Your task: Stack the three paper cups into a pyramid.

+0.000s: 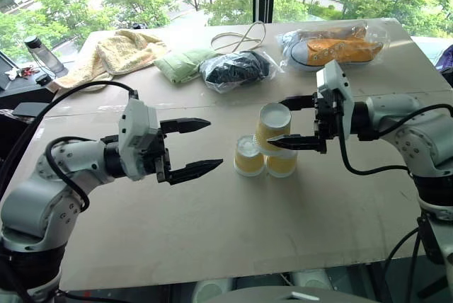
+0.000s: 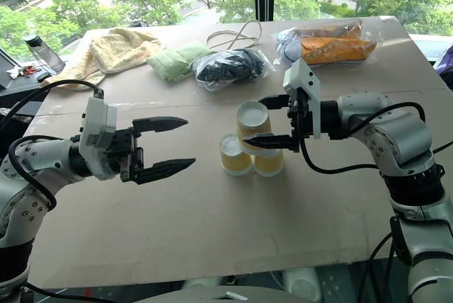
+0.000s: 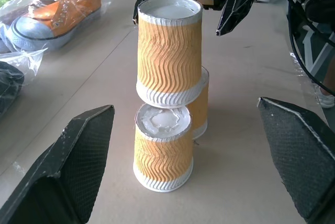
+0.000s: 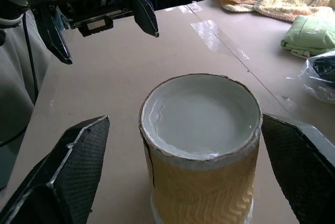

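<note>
three paper cups stand upside down near the middle of the table (image 1: 212, 246), stacked as a pyramid (image 1: 267, 149). two base cups sit side by side and touching: the left cup (image 1: 248, 156) and the right cup (image 1: 281, 164). the top cup (image 1: 272, 128) rests mostly on the right cup's white base, tilted a little, its own white base facing up. nothing is in the cups as far as can be seen; only the closed bases show.

the right gripper (image 1: 303, 123) is around the top cup with its jaws spread wide, one finger beyond the cup and one on the near side. in the right wrist view there is a clear gap between the left finger and the cup, so it grips nothing.

the left gripper (image 1: 198, 149) hangs over the table to the left of the pyramid, apart from it, pointing toward it, jaws wide open and holding nothing.

at the far side of the table lie clear plastic bags: one bag (image 1: 340, 43) holds an orange shoe (image 1: 345, 49), another bag (image 1: 233, 71) holds something dark that cannot be told. beside that are a green cloth (image 1: 182, 63), a yellow towel (image 1: 117, 53) and a coiled cord (image 1: 241, 37). a bottle (image 1: 44, 55) stands off the table's left corner.
</note>
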{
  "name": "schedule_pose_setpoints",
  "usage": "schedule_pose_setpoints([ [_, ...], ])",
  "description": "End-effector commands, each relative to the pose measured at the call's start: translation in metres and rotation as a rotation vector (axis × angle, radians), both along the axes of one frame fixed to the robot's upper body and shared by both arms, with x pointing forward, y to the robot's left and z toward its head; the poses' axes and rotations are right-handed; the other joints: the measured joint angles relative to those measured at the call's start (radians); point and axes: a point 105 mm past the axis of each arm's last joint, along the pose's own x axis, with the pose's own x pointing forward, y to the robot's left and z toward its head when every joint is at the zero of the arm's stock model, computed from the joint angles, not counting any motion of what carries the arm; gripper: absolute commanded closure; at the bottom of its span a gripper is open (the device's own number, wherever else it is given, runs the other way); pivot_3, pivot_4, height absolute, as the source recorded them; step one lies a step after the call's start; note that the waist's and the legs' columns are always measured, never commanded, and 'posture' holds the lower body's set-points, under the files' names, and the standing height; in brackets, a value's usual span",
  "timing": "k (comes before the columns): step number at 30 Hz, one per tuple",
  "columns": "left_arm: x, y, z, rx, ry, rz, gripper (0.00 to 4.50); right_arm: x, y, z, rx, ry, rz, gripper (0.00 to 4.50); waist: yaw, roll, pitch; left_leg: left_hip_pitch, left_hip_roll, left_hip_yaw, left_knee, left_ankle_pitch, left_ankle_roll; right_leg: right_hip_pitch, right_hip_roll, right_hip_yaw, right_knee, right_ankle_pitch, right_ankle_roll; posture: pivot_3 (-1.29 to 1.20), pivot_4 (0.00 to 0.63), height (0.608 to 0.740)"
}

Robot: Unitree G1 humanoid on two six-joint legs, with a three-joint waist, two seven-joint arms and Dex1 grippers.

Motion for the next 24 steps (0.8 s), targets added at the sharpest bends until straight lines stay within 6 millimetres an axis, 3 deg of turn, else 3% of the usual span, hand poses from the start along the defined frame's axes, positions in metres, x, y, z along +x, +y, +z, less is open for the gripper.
schedule_pose_setpoints([
  [1,-0.005,-0.002,-0.001,-0.021,-0.019,0.000,0.00,-0.010,-0.021,0.010,0.006,-0.018,-0.019,0.03,0.002,0.000,0.000,0.000,0.000,0.000,0.000,0.000,0.000,0.000,0.000,0.000,0.000,0.000,0.000,0.00,0.150,0.740],
  [6,0.003,0.002,-0.027,-0.026,-0.005,0.108,0.00,-0.005,-0.057,-0.015,-0.056,-0.044,-0.172,0.03,0.010,-0.001,-0.001,0.000,0.000,0.000,0.000,0.000,0.000,0.000,0.000,0.000,0.000,0.000,0.000,0.00,0.150,0.740],
  [14,-0.006,0.030,-0.111,0.065,0.136,0.375,0.00,-0.017,-0.135,-0.097,0.023,-0.049,-0.443,0.03,0.021,-0.003,-0.002,0.001,0.000,0.003,0.001,0.000,0.000,0.001,0.000,0.003,0.001,0.000,0.000,0.00,0.150,0.740],
  [20,0.001,0.042,-0.133,0.091,0.090,0.451,0.00,-0.025,-0.139,-0.130,0.074,-0.022,-0.450,0.03,0.018,-0.002,-0.001,0.017,0.001,0.005,-0.001,-0.003,0.005,0.016,0.001,0.005,0.001,0.001,-0.002,0.00,0.150,0.740],
  [24,0.004,0.041,-0.137,0.114,0.062,0.422,0.00,-0.021,-0.138,-0.136,0.072,-0.060,-0.447,0.03,0.018,-0.002,-0.002,0.019,0.001,0.005,0.000,-0.003,0.005,0.019,0.001,0.005,0.001,0.001,-0.002,0.00,0.150,0.740],
])
